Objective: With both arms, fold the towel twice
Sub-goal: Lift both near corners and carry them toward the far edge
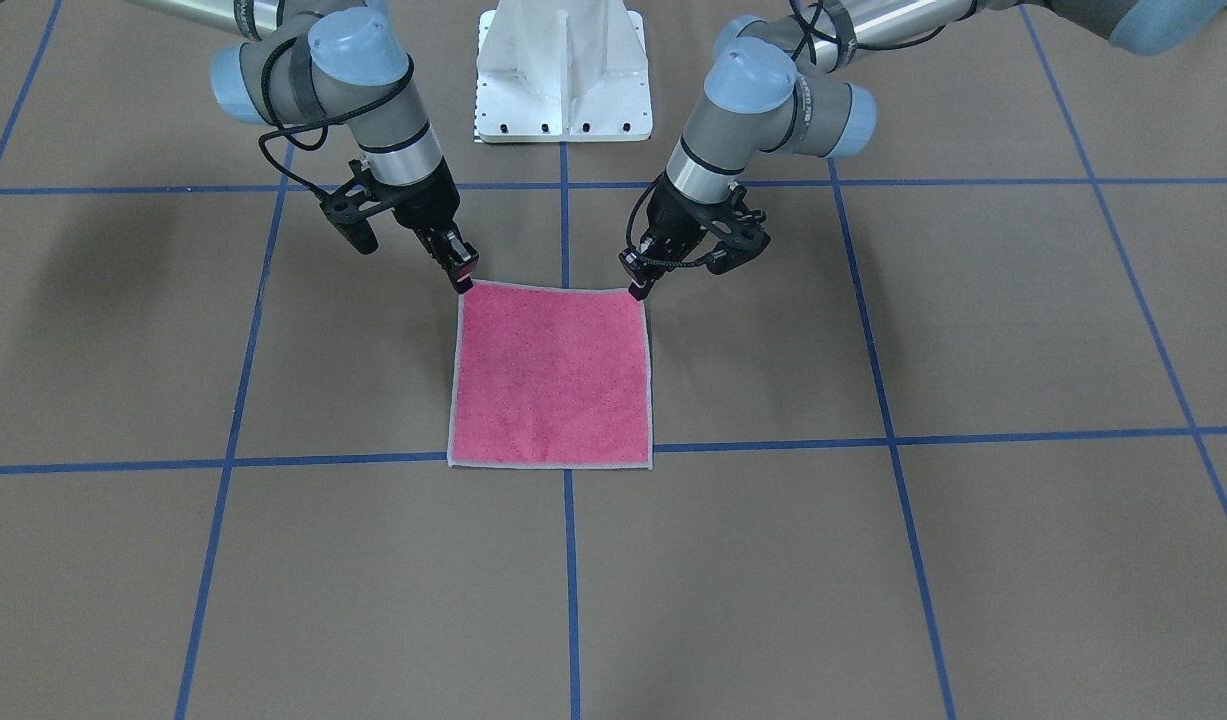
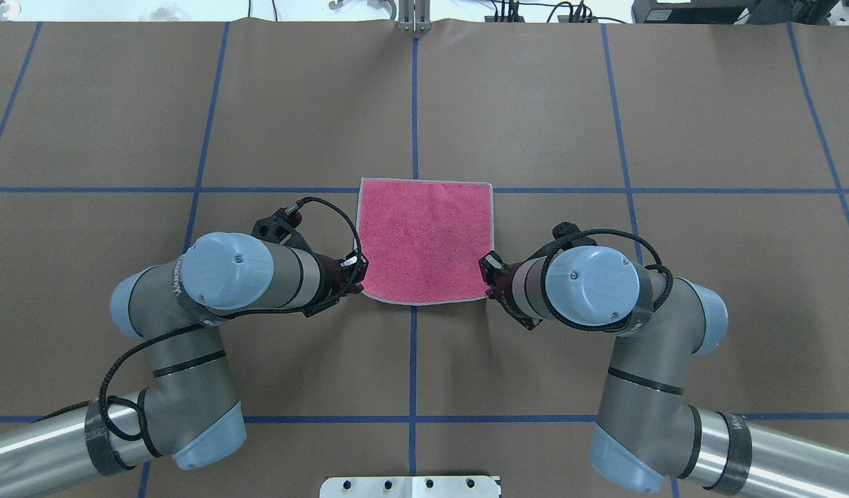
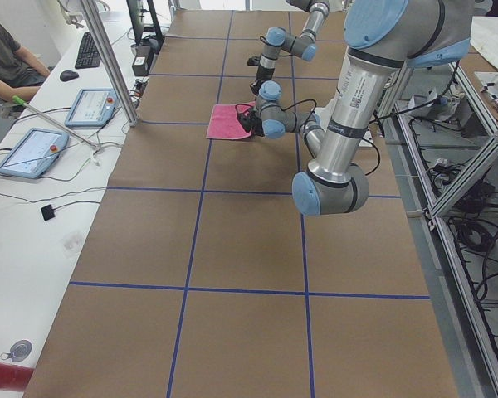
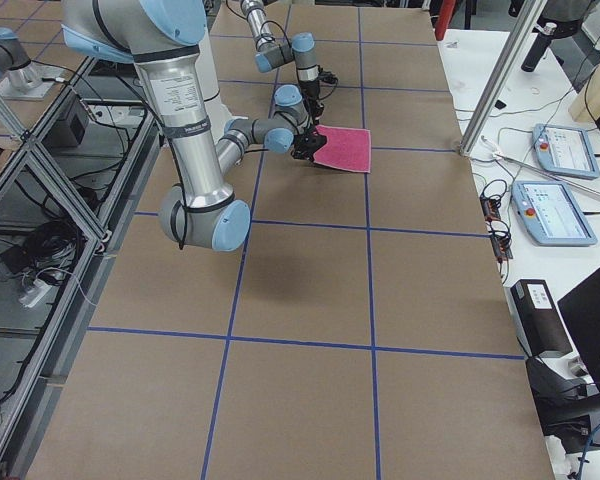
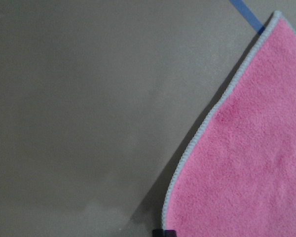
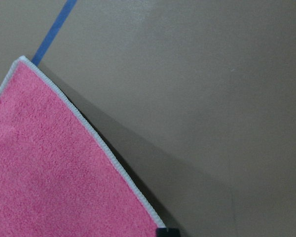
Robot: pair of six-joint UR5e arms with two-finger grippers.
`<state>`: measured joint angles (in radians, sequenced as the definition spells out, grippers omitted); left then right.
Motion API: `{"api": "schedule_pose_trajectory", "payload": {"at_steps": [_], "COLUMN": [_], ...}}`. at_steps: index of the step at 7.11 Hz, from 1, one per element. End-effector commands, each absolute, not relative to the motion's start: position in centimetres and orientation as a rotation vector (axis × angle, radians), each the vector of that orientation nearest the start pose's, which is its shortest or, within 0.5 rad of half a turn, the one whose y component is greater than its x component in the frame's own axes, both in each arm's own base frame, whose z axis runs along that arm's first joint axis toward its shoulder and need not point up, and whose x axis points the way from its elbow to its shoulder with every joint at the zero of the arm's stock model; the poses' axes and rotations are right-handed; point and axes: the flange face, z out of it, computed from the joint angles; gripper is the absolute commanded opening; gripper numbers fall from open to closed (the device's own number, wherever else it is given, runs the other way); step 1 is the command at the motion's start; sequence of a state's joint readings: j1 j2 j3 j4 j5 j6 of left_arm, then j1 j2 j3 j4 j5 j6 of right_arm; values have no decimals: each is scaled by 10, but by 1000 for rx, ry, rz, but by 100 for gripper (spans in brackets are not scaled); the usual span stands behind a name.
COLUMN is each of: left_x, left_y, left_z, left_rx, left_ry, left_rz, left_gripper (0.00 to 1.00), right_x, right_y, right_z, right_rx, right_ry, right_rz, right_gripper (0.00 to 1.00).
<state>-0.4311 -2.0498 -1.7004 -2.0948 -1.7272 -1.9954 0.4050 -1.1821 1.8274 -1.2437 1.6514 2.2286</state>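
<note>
Presently we note the towel (image 1: 551, 375) pink face up, its light grey stitched edge unbroken, spread square near the middle of the table (image 1: 973, 330) across a blue tape line (image 1: 773, 445). The left gripper (image 1: 640, 289) and right gripper (image 1: 463, 281) each pinch one robot-side corner, slightly raised with shadow beneath. Open brown tabletop surrounds the cloth on all sides.

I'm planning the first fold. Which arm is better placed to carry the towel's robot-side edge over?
Neither alone, I'd judge. The left gripper is at the robot-side left corner of the towel, the right gripper at its right corner, symmetrically. Move them together.
</note>
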Motion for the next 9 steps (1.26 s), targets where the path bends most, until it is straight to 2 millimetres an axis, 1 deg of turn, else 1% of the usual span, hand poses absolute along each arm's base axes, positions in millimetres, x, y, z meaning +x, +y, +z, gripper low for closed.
{"api": "schedule_pose_trajectory", "payload": {"at_steps": [1,2,3,4,5,6,7,8,9], "left_x": [529,535,532,534,529,526,527,524,516], "left_y": [-363,-350,-341,-332,-327,-325,-327,-336,-349], "left_z": [261,255,245,240,231,227,223,226,226], "left_rx": [-184,-212,-229,-256,-260,-274,-274,-261,-240], "left_ry": [1176,1186,1204,1211,1230,1240,1243,1239,1243], "left_rz": [-704,-706,-701,-714,-705,-719,-719,-731,-745], "left_gripper": [0,0,0,0,0,0,0,0,0], "right_x": [-497,-488,-488,-488,-487,-487,-481,-471,-469], "right_y": [-344,-337,-333,-329,-327,-328,-340,-355,-369], "right_z": [291,282,280,279,278,279,278,279,283], "right_rx": [-257,-294,-316,-349,-385,-392,-381,-389,-382], "right_ry": [-1003,-1021,-1019,-1021,-1015,-1013,-1017,-1018,-1010], "right_rz": [903,879,865,846,826,823,842,859,882], "right_gripper": [0,0,0,0,0,0,0,0,0]}}
